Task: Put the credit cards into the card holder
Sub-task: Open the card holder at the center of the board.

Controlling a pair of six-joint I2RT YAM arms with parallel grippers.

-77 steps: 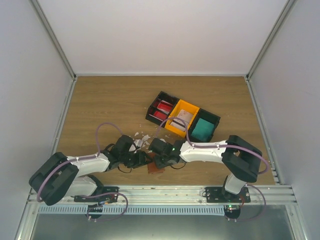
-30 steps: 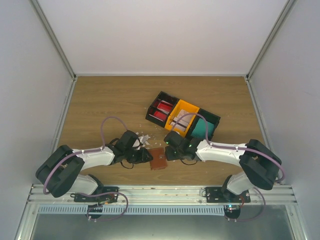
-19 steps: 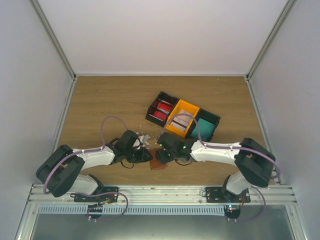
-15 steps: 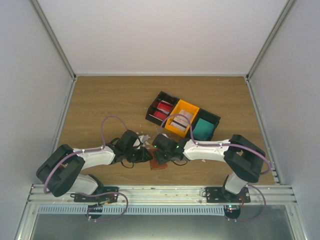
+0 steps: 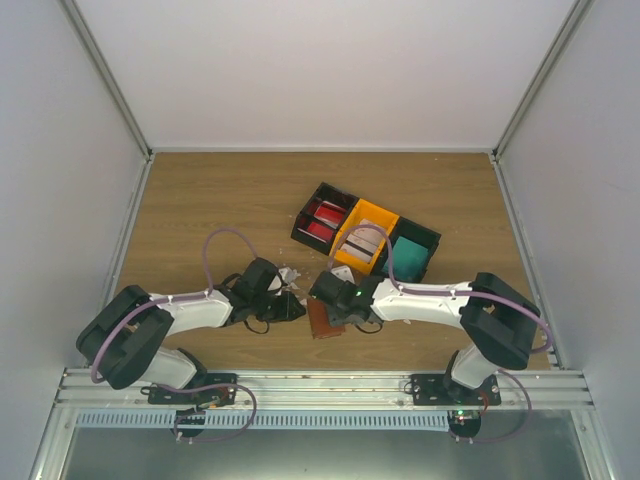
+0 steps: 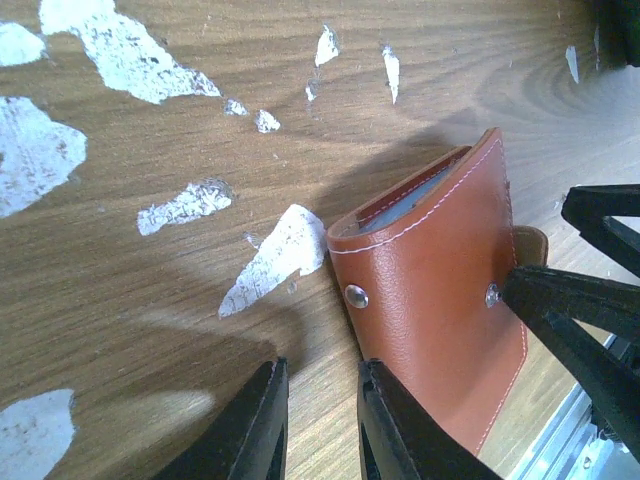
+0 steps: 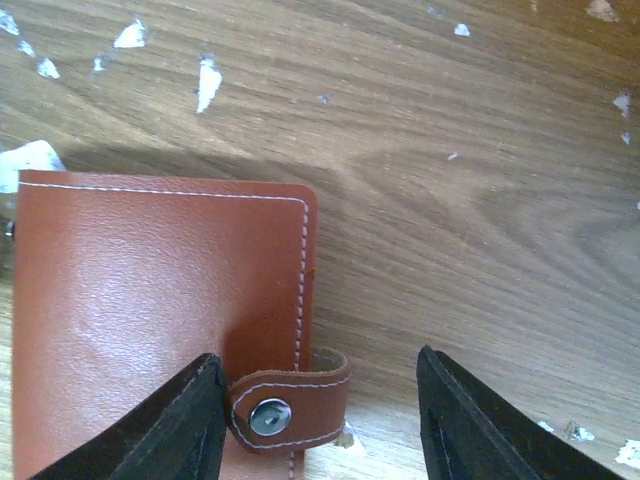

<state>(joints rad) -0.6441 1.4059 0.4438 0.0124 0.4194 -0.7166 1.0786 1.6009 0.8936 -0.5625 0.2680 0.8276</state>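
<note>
Relative to one second ago, the right gripper point(image 7: 315, 362) has swung back over the closed reddish-brown leather card holder point(image 5: 322, 320), which lies on the wooden table point(image 5: 220, 200) between the two arms, long axis roughly near-to-far. Its widely spread fingers straddle the fastened snap tab point(image 7: 290, 400) and grip nothing. The left gripper point(image 6: 320, 372), narrowly parted and empty, sits just beside the opposite edge. The credit cards point(image 5: 322, 222) lie in the black-and-orange tray point(image 5: 372, 206) beyond. No writing is legible.

left gripper point(image 6: 318, 422) and right gripper point(image 7: 318, 412) are black, on white-shelled arms point(image 5: 190, 310) with black joints and purple cables point(image 5: 210, 250).
</note>
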